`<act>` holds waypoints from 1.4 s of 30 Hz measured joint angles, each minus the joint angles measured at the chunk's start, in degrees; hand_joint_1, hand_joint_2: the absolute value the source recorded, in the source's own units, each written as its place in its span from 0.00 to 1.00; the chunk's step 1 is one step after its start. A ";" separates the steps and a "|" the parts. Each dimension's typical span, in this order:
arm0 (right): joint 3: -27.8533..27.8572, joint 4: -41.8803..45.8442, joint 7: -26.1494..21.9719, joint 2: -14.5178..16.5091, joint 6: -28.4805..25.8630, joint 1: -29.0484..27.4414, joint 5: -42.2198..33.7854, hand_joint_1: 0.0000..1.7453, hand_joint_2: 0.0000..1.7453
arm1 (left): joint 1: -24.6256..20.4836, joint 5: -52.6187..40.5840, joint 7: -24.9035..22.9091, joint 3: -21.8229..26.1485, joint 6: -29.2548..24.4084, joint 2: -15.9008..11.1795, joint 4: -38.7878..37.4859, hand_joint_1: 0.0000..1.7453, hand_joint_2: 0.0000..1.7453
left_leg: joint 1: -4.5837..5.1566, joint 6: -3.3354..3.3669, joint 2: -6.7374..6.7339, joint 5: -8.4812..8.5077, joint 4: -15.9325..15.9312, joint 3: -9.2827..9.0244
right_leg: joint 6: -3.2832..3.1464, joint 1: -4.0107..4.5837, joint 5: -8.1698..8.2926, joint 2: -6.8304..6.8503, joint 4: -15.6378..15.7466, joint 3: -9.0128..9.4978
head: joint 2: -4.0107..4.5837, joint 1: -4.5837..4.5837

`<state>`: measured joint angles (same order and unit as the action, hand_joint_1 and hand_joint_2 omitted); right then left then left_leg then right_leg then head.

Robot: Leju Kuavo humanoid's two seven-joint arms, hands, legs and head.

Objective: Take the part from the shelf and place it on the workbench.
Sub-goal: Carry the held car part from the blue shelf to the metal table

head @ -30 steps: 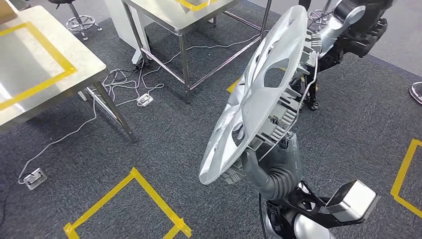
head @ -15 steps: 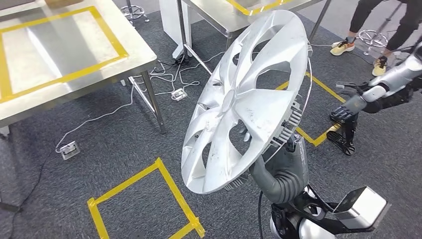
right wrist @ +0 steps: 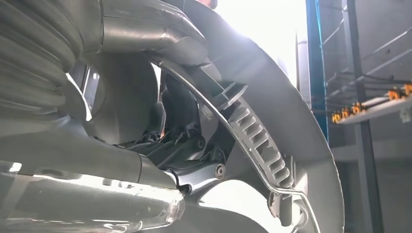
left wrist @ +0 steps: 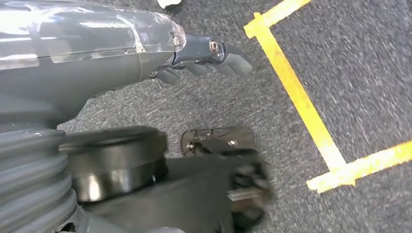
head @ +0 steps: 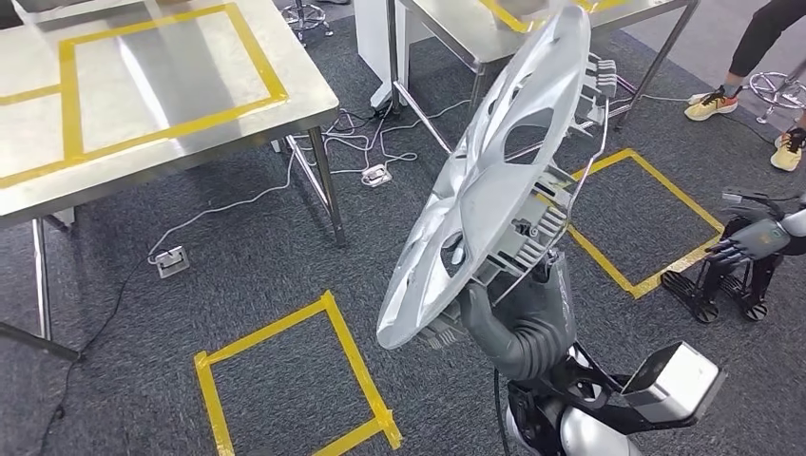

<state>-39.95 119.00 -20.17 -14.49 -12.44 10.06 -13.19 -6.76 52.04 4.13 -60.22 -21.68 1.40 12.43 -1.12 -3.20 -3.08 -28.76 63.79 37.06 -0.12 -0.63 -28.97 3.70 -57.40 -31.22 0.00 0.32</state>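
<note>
Head view first: the right hand, grey and ribbed at the wrist, grips the round silver plastic wheel cover by its lower rim, fingers wrapped onto the ribbed back side. The cover stands tilted, up in the air above the dark grey carpet floor, its spoked face turned toward the steel workbench with the yellow tape rectangle on the left. It is well apart from that bench, not touching it. Yellow tape squares mark the carpet below, white cables trail under the bench legs, and a person's yellow shoes show at the far right.

Over to the right wrist view: dark fingers hook in behind the cover's rim, beside its wire ring and moulded teeth.

Left wrist view now: the left hand hangs above the carpet with nothing in it, fingers stretched out and slightly apart, near a yellow tape line.
</note>
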 joint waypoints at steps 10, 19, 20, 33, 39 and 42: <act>-0.01 0.07 0.00 -0.02 -0.02 -0.27 0.00 1.00 1.00 | -0.19 0.00 -0.29 0.00 0.02 0.03 0.01 0.00 1.00 | 0.66 3.98 2.71 0.98 -4.17 -2.11 | 1.85 -0.38 -8.33 -3.07 -14.05 -5.18 | 0.00 -1.41; 0.00 0.08 -0.21 -0.04 -0.20 -0.39 -0.39 1.00 1.00 | -0.11 0.00 -0.37 0.00 0.02 0.25 0.01 0.00 1.00 | 0.90 3.68 8.12 1.25 -3.90 -1.67 | -0.25 0.26 -0.08 -6.85 -1.37 -0.97 | 0.00 -2.72; 0.01 0.07 -0.37 -0.03 -0.25 -0.45 -0.70 1.00 1.00 | -0.03 0.00 -0.41 0.00 0.03 0.24 0.01 0.00 1.00 | 0.89 3.82 8.07 1.18 -3.84 -1.48 | 0.41 0.26 -0.24 -6.77 -1.09 -0.93 | 0.00 -2.72; 0.03 0.05 -1.26 0.02 -0.03 -0.97 -2.25 1.00 1.00 | 0.09 0.99 -0.72 0.00 0.19 -0.09 -0.01 0.00 1.00 | 0.84 3.34 5.84 0.91 -4.51 -2.21 | 0.69 0.27 -0.34 -8.06 -0.92 -0.83 | 0.00 -1.73; 0.03 0.05 -1.47 0.02 0.22 -0.96 -2.40 1.00 1.00 | 0.08 1.14 -0.72 0.00 0.74 -0.09 0.00 0.00 1.00 | 0.86 3.33 5.82 0.88 -4.53 -2.16 | 0.68 0.26 -0.34 -8.08 -0.69 -0.76 | 0.00 -1.87; 0.02 0.05 -1.56 0.02 0.32 -0.95 -2.40 1.00 1.00 | 0.08 1.14 -0.72 0.00 0.78 -0.09 0.00 0.00 1.00 | 0.90 3.40 5.82 0.83 -4.49 -2.15 | 0.71 0.24 -0.33 -8.08 -0.53 -0.67 | 0.00 -1.93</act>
<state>-39.93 119.05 -21.74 -14.47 -12.12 9.10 -15.58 -6.68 53.18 3.41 -60.22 -20.90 1.31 12.43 -0.21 0.20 2.75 -27.93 59.30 34.91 0.59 -0.39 -29.30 -4.38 -57.94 -31.89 0.00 -1.61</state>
